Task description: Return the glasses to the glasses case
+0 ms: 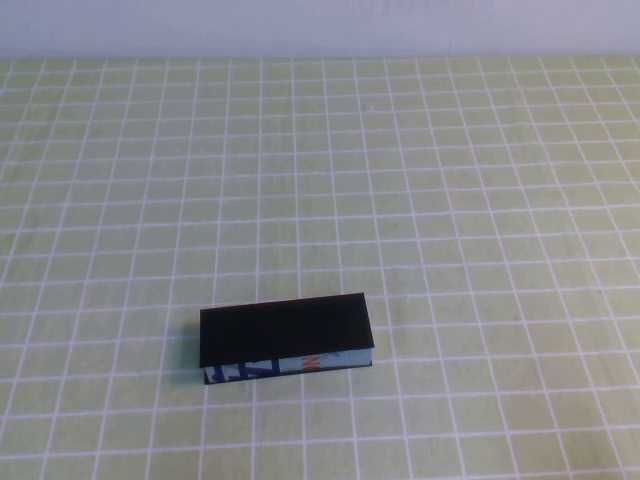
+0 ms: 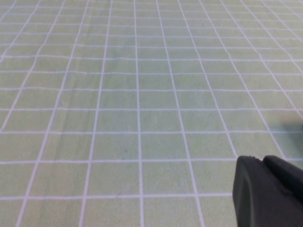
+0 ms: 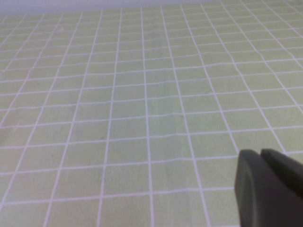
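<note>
The glasses case [image 1: 286, 338], a flat black box with its lid down and a light blue side printed in dark blue and orange, lies on the green checked cloth near the front centre in the high view. The glasses are not in view. My left gripper [image 2: 262, 161] shows only in the left wrist view, its two black fingers pressed together and empty above bare cloth. My right gripper [image 3: 259, 153] shows only in the right wrist view, also shut and empty above bare cloth. Neither arm shows in the high view.
A green cloth [image 1: 400, 180] with a white grid covers the whole table. A pale wall runs along its far edge [image 1: 320, 55].
</note>
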